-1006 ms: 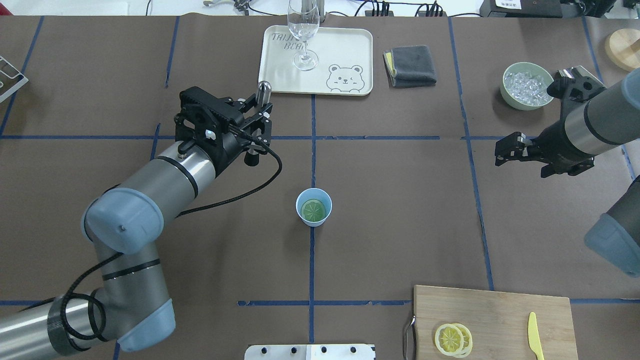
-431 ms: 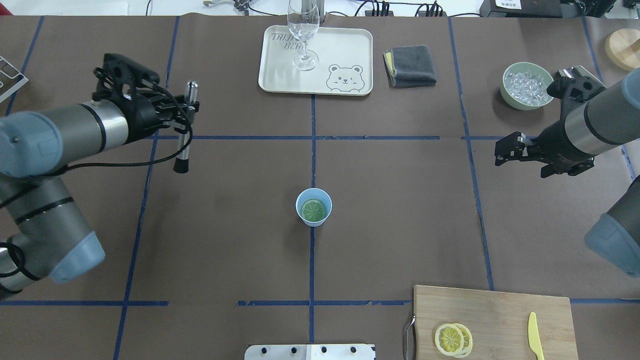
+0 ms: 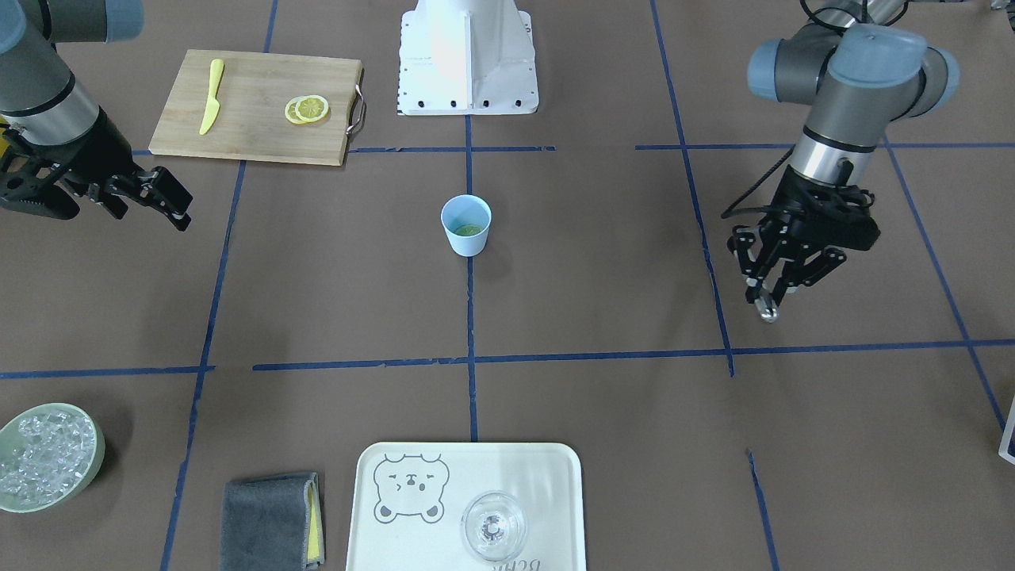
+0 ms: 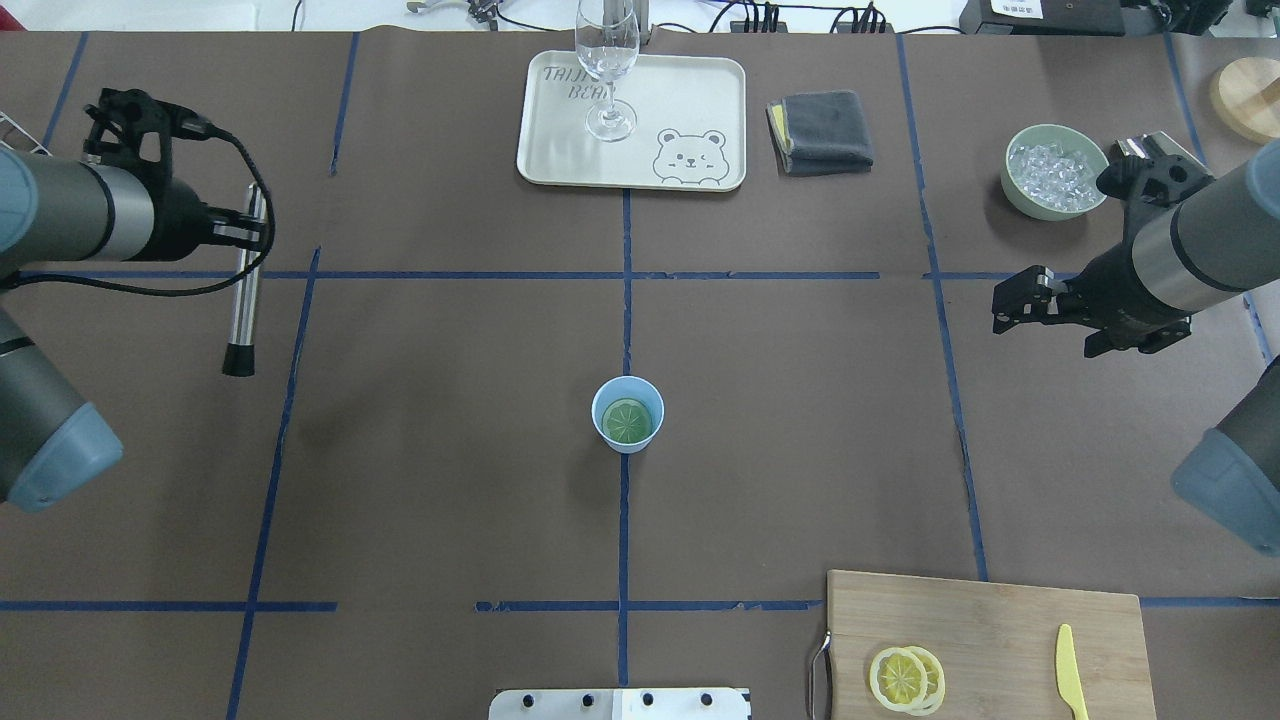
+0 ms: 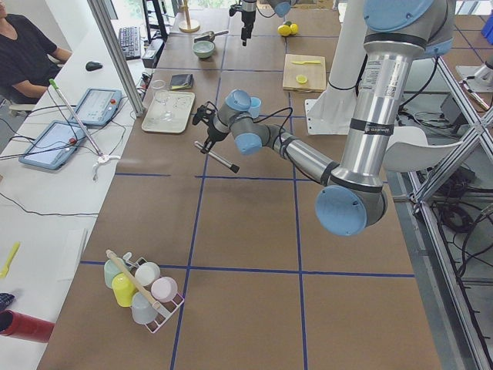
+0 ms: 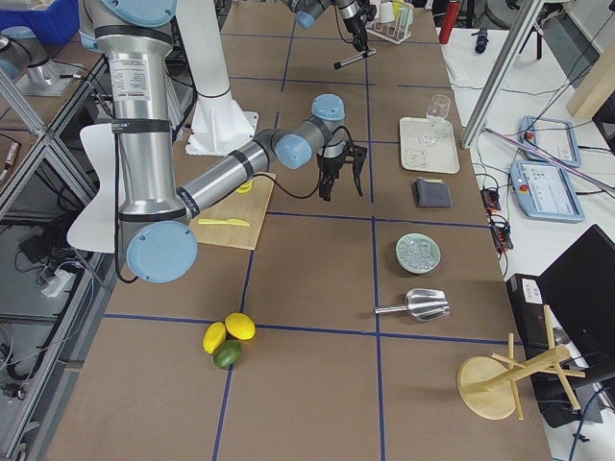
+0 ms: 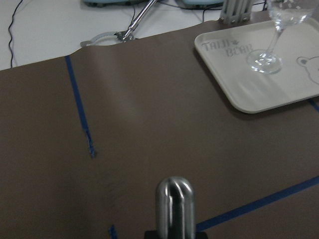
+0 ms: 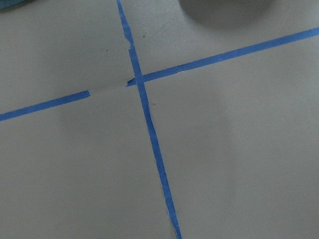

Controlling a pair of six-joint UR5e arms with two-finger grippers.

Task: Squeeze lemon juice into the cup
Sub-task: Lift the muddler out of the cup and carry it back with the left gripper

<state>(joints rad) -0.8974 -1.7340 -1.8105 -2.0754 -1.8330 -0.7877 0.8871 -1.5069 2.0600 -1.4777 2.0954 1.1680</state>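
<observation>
The light blue cup stands at the table's centre, also in the front view. A lemon slice lies flat inside it and looks greenish in the cup's shade. Two more lemon slices overlap on the cutting board. My left gripper is far left of the cup, shut on a metal muddler with a black tip; its rounded top shows in the left wrist view. My right gripper is open and empty, far right of the cup, above the table.
A tray with a wine glass sits at the back centre, a folded grey cloth beside it. A green bowl of ice is back right. A yellow plastic knife lies on the cutting board.
My left arm has swung left, away from the table's middle, carrying the muddler. The right arm, the cup and the slices have stayed put.
</observation>
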